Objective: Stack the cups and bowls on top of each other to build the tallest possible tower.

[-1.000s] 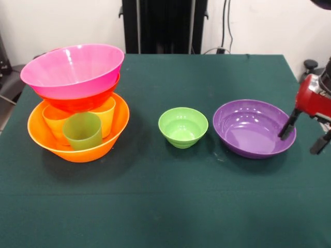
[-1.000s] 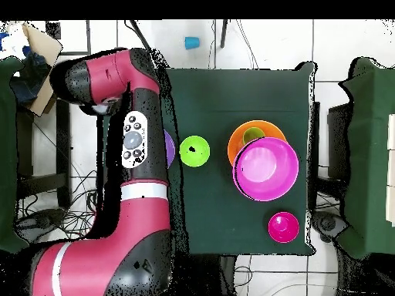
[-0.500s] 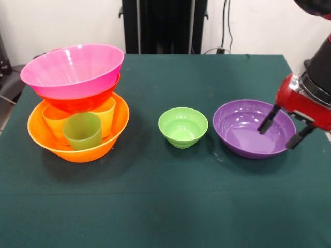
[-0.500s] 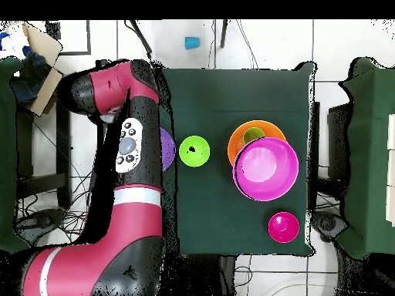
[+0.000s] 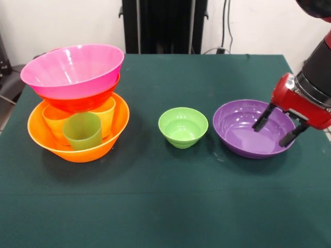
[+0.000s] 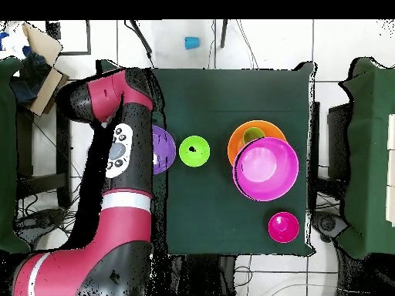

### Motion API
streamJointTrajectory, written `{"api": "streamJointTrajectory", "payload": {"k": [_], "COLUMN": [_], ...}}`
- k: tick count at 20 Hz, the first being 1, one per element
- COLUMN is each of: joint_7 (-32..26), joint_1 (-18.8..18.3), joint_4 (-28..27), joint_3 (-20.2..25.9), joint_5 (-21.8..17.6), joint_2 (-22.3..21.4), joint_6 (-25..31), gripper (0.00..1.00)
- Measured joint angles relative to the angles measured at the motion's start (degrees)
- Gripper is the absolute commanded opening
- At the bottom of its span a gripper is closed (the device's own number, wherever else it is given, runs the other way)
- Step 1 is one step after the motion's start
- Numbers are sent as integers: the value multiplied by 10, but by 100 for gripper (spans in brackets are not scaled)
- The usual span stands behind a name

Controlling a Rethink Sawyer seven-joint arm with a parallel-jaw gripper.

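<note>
Jaws (image 5: 274, 131) hang released over the purple bowl (image 5: 248, 132), my two black fingers (image 5: 261, 122) spread apart: one shows in front of the bowl's right half in the view, the other in front of its right rim. I cannot tell whether either finger touches the plastic. I grasp nothing.

That purple bowl sits on the green desk (image 5: 170, 206) at the right of the front view, upright and empty. Just beside it to the left, not touching, stands the light green bowl (image 5: 183, 126), also upright and empty, near the middle of the desk.

Well apart at the left stands the tower (image 5: 77, 98). Its base is the orange bowl (image 5: 77, 147), holding upright cups: a green cup (image 5: 83, 131) at the near side, an orange cup (image 5: 55, 120) behind it to the left and a yellow cup (image 5: 106, 114) to the right. On the cups rests a red-orange bowl (image 5: 80, 101), and the pink bowl (image 5: 72, 70) nests in that, tilted a little, overhanging the base to the left.

From overhead, my arm (image 6: 123, 169) covers most of the purple bowl. A crimson bowl (image 6: 283, 227) sits alone near the desk's corner, just beyond the pink bowl. A blue cup (image 6: 191, 42) lies on the floor, off the desk.
</note>
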Motion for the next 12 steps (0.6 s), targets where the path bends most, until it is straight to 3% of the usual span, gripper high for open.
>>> {"api": "streamJointTrajectory", "payload": {"k": [12], "joint_7": [19], "joint_1": [23], "joint_4": [21], "joint_3": [-12], "joint_5": [17], "joint_2": [2], "joint_6": [-40], "gripper": [100]}}
